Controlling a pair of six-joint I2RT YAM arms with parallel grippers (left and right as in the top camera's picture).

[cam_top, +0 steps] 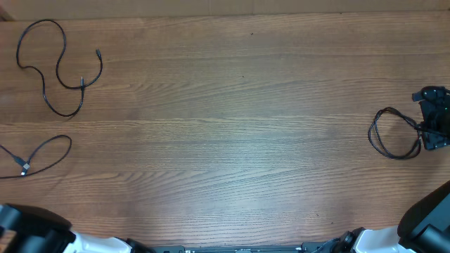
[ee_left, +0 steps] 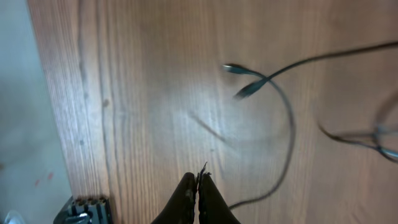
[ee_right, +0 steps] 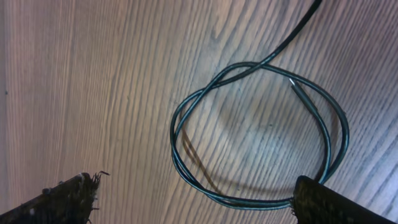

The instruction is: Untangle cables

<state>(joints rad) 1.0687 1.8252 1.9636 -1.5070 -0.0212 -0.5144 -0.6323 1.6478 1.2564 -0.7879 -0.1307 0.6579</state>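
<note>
Three thin black cables lie apart on the wooden table. One loops at the far left (cam_top: pixel 60 70). One lies at the left edge (cam_top: pixel 43 153), and its two plugs cross in the left wrist view (ee_left: pixel 249 81). The third is a coil at the right (cam_top: pixel 392 135). My right gripper (cam_top: pixel 426 119) is open just right of the coil. In the right wrist view its fingers (ee_right: pixel 196 196) straddle the coil's near edge (ee_right: pixel 249 202), and the right finger is above the coil. My left gripper (ee_left: pixel 198 182) is shut and empty above bare wood, short of the plugs.
The table's left edge (ee_left: pixel 43 124) shows in the left wrist view, with grey floor beyond it. My left arm (cam_top: pixel 28 228) fills the near left corner and my right arm (cam_top: pixel 429 214) the near right corner. A blurred piece of another cable (ee_left: pixel 373 134) shows at the right of the left wrist view.
</note>
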